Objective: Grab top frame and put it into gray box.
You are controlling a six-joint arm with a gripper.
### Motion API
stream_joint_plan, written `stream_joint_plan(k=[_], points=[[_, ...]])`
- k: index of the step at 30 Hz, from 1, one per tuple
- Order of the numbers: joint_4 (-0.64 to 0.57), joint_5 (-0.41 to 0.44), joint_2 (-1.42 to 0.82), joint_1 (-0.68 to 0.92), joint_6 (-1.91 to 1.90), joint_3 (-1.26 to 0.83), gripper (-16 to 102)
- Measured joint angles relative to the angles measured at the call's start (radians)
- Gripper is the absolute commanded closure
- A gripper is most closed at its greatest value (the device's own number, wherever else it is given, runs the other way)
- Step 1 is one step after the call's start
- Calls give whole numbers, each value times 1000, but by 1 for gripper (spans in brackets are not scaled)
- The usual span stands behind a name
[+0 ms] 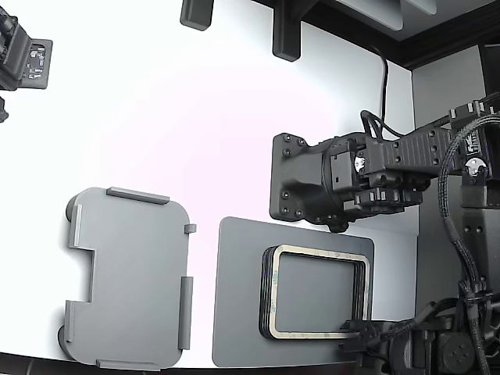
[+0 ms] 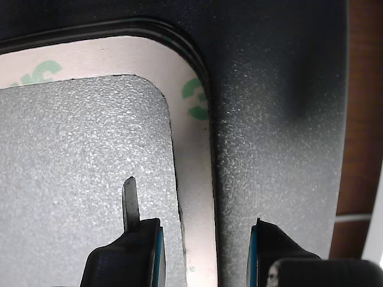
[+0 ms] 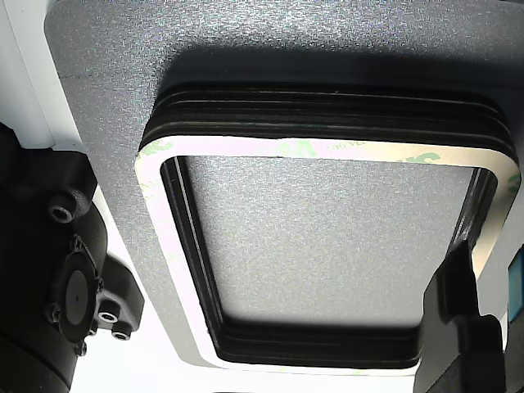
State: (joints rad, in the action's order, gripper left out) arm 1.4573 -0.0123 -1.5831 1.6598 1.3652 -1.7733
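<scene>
The top frame (image 1: 316, 251) is a thin cream-beige rectangle with greenish smudges. It lies on a thick dark-edged stack of like frames (image 1: 266, 301) on a darker gray mat (image 1: 234, 312). My gripper (image 1: 353, 328) is at the frame's corner nearest the exterior view's lower right. In the wrist view my gripper (image 2: 200, 239) is open and straddles one side of the frame (image 2: 194, 173): one finger (image 2: 128, 251) is inside the opening, the other (image 2: 278, 251) is outside over the mat. The light gray box (image 1: 129, 281) lies empty at the exterior view's left.
A second arm with a black plate (image 1: 301, 180) hangs just behind the mat in the exterior view. Cables and arm bodies (image 1: 469, 258) fill the exterior view's right. The white table's front edge (image 1: 31, 361) runs along the bottom. The other view shows the stack (image 3: 327, 110) and a black motor housing (image 3: 57, 270).
</scene>
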Motion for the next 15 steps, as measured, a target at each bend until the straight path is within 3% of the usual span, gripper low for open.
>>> stream_joint_plan(k=[4, 15], points=[[-6, 5, 0, 2, 0, -9, 38], [-17, 2, 0, 2, -3, -12, 36]])
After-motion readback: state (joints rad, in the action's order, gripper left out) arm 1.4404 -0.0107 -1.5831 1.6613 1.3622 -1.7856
